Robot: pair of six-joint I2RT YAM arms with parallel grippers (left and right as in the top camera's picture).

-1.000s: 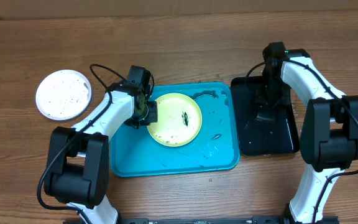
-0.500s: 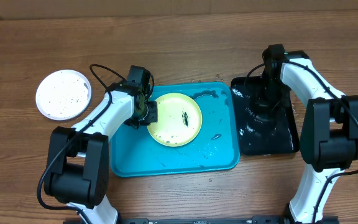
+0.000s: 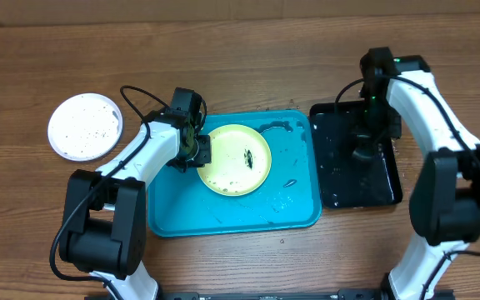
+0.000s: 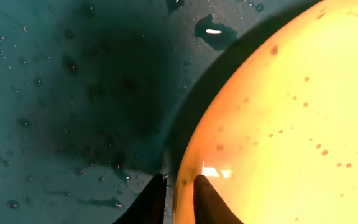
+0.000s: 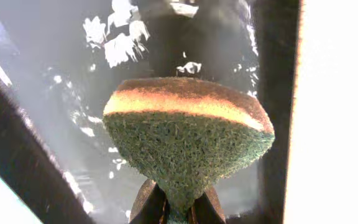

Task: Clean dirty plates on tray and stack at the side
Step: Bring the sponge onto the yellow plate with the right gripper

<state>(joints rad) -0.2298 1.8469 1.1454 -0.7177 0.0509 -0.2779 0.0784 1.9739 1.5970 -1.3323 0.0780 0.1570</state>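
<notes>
Lying toward the far edge of the blue tray (image 3: 223, 218), a smeared yellow plate (image 3: 238, 160) is being closed on at its left rim by the left gripper (image 4: 180, 194). Past that tray's right edge, a sponge (image 5: 188, 134) is clamped by the right gripper (image 5: 178, 204) over the black tray (image 3: 382, 187). The wet rim could be pulled loose from a thin pinch under scrubbing.
</notes>
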